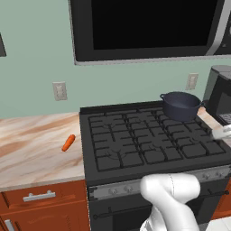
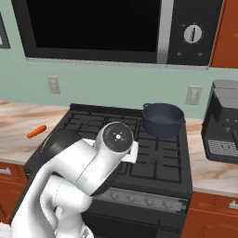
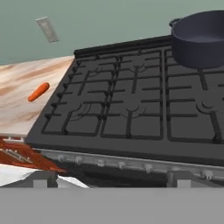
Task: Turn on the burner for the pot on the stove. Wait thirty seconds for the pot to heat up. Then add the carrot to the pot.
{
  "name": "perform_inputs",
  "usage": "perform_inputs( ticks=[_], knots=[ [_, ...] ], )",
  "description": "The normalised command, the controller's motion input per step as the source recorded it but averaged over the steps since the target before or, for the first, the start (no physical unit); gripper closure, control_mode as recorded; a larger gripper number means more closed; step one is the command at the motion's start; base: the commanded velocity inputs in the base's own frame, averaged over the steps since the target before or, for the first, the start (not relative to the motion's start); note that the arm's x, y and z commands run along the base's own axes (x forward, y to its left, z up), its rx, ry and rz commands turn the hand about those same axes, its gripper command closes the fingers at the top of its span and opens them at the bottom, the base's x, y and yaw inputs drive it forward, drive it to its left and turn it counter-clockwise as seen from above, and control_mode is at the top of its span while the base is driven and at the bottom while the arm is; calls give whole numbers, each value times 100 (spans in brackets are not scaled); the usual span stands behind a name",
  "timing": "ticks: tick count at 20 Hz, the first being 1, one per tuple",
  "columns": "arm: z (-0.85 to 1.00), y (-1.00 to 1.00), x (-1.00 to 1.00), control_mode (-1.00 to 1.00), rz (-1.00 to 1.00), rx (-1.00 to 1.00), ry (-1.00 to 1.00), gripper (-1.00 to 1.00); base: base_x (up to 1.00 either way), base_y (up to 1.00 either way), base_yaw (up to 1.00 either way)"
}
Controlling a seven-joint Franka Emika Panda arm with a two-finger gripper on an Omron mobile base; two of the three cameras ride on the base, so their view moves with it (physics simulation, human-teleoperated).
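The round, squat dark blue-grey pot (image 1: 181, 105) with two small side handles is seen standing upright on the back right burner of the wide black gas stove (image 1: 135, 140), near the range's rear right corner. The same pot is shown in the right base view (image 2: 162, 119) and at the upper right of the hand view (image 3: 199, 38). The small tapered orange carrot (image 1: 68, 143) is found lying flat on the marbled beige worktop (image 1: 31, 149) to the left of the stove, close to the range's left edge and well apart from the pot; it is also seen in the right base view (image 2: 36, 131) and the hand view (image 3: 38, 92). A grey front strip of knobs (image 2: 144, 200) runs along the stove's front edge.

The fingertips are hard to make out in the hand view; the jaws are taken to stand wide apart, with nothing between them.

A black microwave (image 2: 116, 28) is mounted above the stove, and a black appliance with a grey top (image 2: 222, 121) stands on the worktop to the right. White wall sockets (image 1: 59, 90) are set in the pale green wall.
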Motion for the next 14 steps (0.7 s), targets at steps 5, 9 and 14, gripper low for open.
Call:
perform_inputs(
  ticks=[5, 9, 14],
  knots=[
    [-32, -27, -60, -100, 0, 0, -18, -100, 0, 0, 0],
    [-29, -36, -37, -100, 0, 1, -18, -100, 0, 0, 0],
    [-35, -32, -30, -100, 0, 1, -20, -100, 0, 0, 0]
  ],
)
